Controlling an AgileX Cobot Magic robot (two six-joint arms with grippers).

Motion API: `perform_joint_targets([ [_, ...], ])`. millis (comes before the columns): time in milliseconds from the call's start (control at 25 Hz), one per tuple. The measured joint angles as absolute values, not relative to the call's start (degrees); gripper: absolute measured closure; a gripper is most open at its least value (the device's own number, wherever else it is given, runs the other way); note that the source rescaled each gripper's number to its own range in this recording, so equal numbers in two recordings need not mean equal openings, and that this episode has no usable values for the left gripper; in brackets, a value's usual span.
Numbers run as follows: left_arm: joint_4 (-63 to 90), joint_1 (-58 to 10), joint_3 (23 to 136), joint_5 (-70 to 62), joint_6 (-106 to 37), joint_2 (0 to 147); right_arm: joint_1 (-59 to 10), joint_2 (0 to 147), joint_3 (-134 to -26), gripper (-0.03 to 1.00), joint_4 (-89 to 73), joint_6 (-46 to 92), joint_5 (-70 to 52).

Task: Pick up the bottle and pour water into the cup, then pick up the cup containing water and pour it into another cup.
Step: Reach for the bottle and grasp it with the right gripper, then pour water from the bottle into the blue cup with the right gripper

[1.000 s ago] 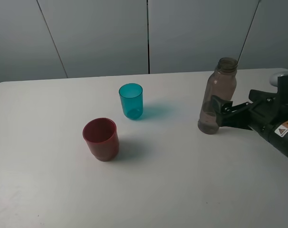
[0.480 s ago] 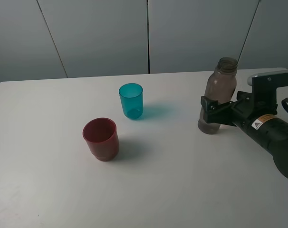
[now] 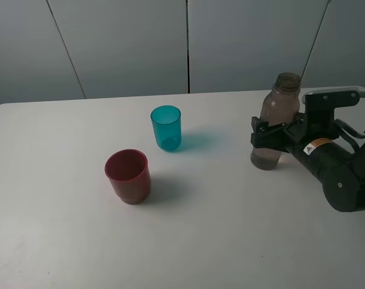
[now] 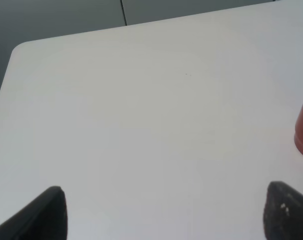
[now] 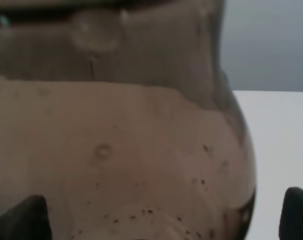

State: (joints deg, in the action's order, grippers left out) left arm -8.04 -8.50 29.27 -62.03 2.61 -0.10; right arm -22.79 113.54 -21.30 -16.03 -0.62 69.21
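Left gripper: I see my left gripper only through its own wrist camera. Its two dark fingertips are spread far apart over the bare white table, pinching nothing.
Nearest cup: the squat, wide, dark red translucent plastic cup stands upright with its mouth up on the near-left part of the table. It also shows at the edge of the left wrist view.
Middle cup: the slim teal-blue translucent plastic tumbler stands upright, farther back than the red cup and a little to its right, clear of it.
Bottle: the tall, smoky grey-brown translucent plastic bottle, with a threaded neck and no cap, stands upright on the table at the far right, well apart from the tumbler.
Right gripper: my right gripper reaches in from the right at the bottle's lower body, its fingers spread to either side.
Right wrist view: the bottle fills the space between the fingers, and a strip of white table shows between it and one fingertip. On the other side I cannot tell whether finger and bottle touch.
Backdrop: grey wall panels rise behind the far edge of the table.
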Motion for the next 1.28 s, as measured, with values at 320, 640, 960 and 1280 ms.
perform_joint_targets([
  [320,-8.04,-8.50,29.27,-62.03,2.61,-0.10,-22.79,115.50,-23.38,-0.03,-16.02,-0.62,69.10],
  [640,-8.04,-8.50,29.27,-62.03,2.61,-0.10,-22.79,115.50,-23.50,0.18,-15.75,-0.52,69.20],
  [960,-8.04,-8.50,29.27,-62.03,2.61,-0.10,-22.83,115.50,-23.50,0.97,-15.54,-0.59,69.20],
  [1280,-8.04,-8.50,29.27,-62.03,2.49,-0.10,-22.83,115.50,-23.50,0.97,-15.54,0.00,69.20],
])
